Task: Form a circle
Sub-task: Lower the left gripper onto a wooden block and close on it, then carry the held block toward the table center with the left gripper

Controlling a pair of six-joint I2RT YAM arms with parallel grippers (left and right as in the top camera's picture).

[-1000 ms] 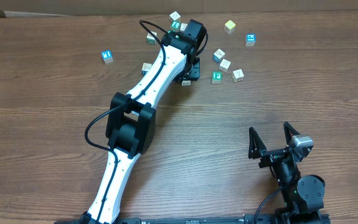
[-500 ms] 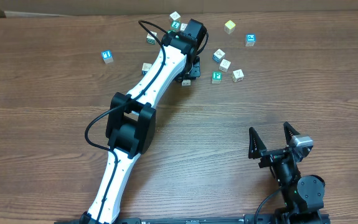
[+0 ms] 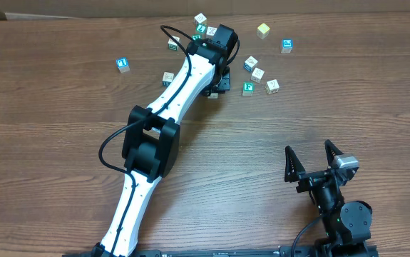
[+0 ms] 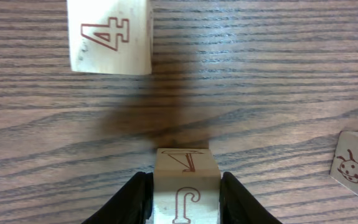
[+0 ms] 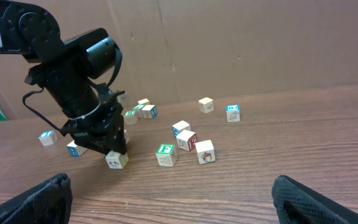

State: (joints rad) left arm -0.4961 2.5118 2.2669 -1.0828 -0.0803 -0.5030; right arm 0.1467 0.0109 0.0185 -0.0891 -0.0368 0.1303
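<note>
Small cream wooden cubes lie scattered at the table's far side, and no circle of them is in view. My left gripper (image 3: 215, 86) reaches among them and is shut on a cube with a red J (image 4: 186, 186); both fingers press its sides. That cube (image 5: 117, 160) rests at table level under the gripper (image 5: 109, 148). A cube marked 4 (image 4: 110, 34) lies just ahead of it and a ladybug cube (image 4: 356, 168) to the right. Four cubes cluster loosely to the right, among them a green F cube (image 3: 248, 88). My right gripper (image 3: 319, 163) stands open and empty near the front right (image 5: 172, 190).
Other loose cubes: a blue one (image 3: 123, 64) at far left, one (image 3: 167, 77) beside the left arm, a pale green one (image 3: 263, 30) and a blue one (image 3: 287, 46) at the back right. A cardboard wall (image 5: 241, 43) stands behind the table.
The left arm has shifted only very slightly over the cube. The other cubes and the right arm have not moved.
</note>
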